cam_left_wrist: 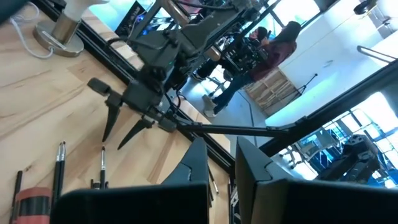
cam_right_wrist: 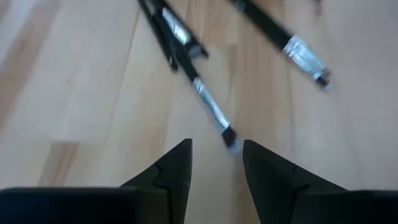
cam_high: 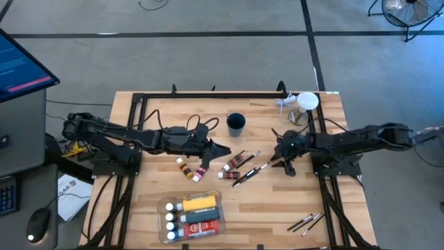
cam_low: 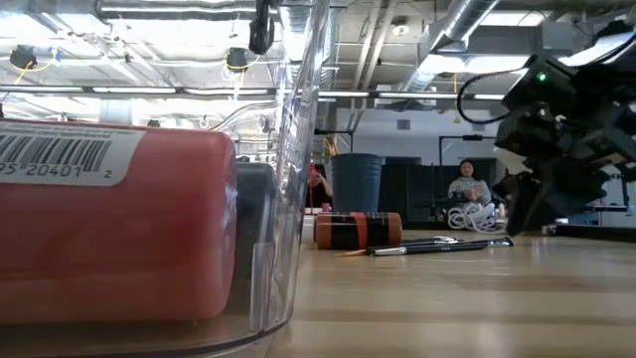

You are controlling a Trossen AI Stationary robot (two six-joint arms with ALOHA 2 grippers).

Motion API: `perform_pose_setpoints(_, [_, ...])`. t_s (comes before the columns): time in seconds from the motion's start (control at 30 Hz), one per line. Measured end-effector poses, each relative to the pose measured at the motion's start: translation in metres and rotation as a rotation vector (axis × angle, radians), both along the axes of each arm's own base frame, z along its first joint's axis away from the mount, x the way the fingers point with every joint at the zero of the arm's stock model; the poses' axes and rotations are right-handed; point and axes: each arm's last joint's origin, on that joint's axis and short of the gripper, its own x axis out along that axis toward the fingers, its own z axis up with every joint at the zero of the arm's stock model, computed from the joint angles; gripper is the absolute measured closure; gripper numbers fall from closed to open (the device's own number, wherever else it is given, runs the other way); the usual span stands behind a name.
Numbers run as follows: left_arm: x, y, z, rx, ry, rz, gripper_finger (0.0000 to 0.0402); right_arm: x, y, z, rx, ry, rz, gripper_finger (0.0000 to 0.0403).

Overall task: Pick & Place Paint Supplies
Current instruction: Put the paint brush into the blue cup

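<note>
Right tool (cam_right_wrist: pixel 216 155), fingers apart, hovers over a thin brush (cam_right_wrist: pixel 205 99) mid-tabletop, toward its right edge. It should straddle the ferrule squarely before closing. Left tool (cam_high: pixel 220 148) waits, fingers apart.

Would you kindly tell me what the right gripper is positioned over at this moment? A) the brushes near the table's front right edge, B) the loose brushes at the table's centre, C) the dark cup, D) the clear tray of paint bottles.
B: the right gripper hangs open beside the loose brushes, and its wrist view shows a brush tip just ahead of its fingers.
</note>
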Motion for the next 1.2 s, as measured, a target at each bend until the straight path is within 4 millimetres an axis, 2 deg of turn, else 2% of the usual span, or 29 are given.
perform_pose_setpoints(0.37, [0.0,-0.002,0.001,-0.004,-0.012,-0.006,0.0401,0.016,0.002,-0.018,-0.001,0.004,0.05,0.0257])
perform_pose_setpoints(0.7, [0.0,-0.002,0.002,-0.004,-0.016,-0.01,0.0401,0.018,0.002,-0.02,-0.018,-0.005,0.057,0.0262])
perform_pose_setpoints(1.2, [0.0,-0.002,0.002,-0.006,-0.019,-0.019,0.0401,0.02,0.01,-0.021,-0.125,0.001,0.045,0.0309])
